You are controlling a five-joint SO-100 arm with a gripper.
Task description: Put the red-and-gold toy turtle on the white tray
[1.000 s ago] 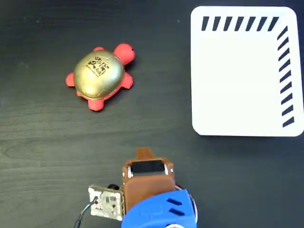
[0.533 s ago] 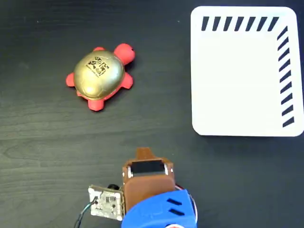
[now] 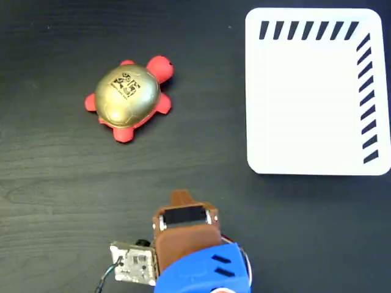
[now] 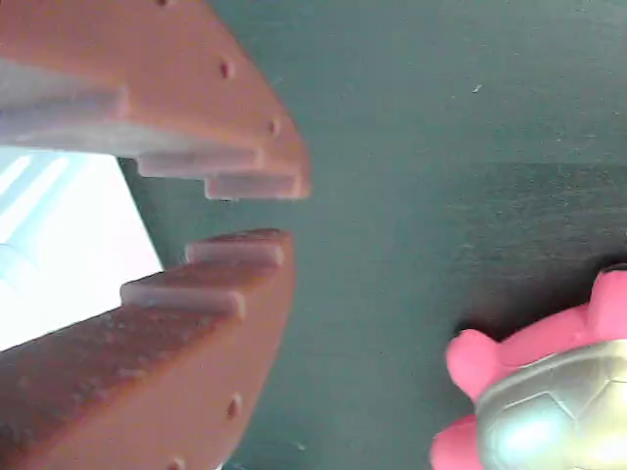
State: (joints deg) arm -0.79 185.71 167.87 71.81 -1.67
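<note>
The red-and-gold toy turtle (image 3: 127, 99) sits on the dark table at the upper left of the fixed view, gold shell up, red head pointing up-right. In the wrist view the turtle (image 4: 549, 401) shows at the lower right corner. The white tray (image 3: 314, 91) with black stripes lies flat at the upper right, with nothing on it. My gripper (image 3: 180, 197) is low in the middle of the fixed view, well short of the turtle and apart from the tray. Seen from the wrist, the gripper (image 4: 292, 211) has its brown jaws a narrow gap apart with nothing between them.
A small circuit board with wires (image 3: 133, 264) hangs at the arm's left side, next to the blue arm housing (image 3: 201, 273). Dark wood-grain table (image 3: 61, 183) lies between the gripper, turtle and tray.
The arm has shifted slightly left and toward the bottom edge of the fixed view. Turtle and tray have not moved.
</note>
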